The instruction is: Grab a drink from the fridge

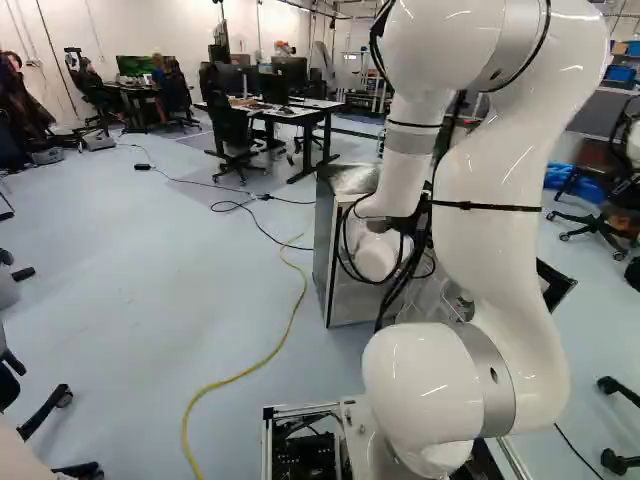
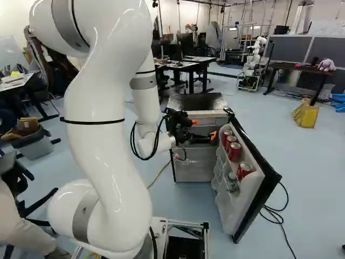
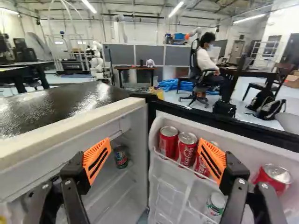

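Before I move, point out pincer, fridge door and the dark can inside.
Pincer (image 3: 155, 141): wrist view, midway between fingertips.
Fridge door (image 2: 252, 148): right base view, black top edge.
Dark can (image 3: 121, 158): wrist view, its side.

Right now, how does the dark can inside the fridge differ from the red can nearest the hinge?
The dark can is mostly blackish; the red can is bright red. The dark can sits inside the fridge's body, the red can in the door rack. Both are cans.
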`<state>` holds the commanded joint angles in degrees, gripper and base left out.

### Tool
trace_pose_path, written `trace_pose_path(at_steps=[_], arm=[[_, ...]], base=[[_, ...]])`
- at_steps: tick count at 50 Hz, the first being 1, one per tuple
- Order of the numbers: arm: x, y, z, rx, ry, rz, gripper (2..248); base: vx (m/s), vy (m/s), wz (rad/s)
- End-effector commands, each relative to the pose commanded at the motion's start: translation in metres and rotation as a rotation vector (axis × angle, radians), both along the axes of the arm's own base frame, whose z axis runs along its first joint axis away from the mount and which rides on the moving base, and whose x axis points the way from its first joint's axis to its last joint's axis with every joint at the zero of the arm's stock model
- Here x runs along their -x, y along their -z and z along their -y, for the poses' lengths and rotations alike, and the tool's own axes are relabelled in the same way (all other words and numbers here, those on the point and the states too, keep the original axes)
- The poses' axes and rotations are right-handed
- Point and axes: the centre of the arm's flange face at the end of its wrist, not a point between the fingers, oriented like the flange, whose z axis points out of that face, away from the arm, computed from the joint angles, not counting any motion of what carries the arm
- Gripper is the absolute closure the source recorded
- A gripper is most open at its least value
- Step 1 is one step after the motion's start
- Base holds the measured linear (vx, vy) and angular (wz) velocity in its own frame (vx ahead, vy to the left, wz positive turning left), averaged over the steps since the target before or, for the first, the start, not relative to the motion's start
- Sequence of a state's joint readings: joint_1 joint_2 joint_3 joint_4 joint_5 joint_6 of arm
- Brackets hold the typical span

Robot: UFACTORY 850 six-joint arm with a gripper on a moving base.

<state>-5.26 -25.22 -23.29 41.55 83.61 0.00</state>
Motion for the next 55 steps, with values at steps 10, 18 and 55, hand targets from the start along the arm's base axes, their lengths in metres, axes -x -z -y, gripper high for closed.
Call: trace_pose_path(at_steps=[10,18,55], arm=[[-0.007,0.013,-0.007,-0.019,-0.105,-0.038,3],[-0.012,0.023,-0.013,-0.034,-0.184,-0.066,3],[-0.007,0.033,-0.003,-0.065,-0.078,-0.111,3]], base=[[0.000,0.000,0.000],[0.000,0.000,0.000],[0.000,0.000,0.000]])
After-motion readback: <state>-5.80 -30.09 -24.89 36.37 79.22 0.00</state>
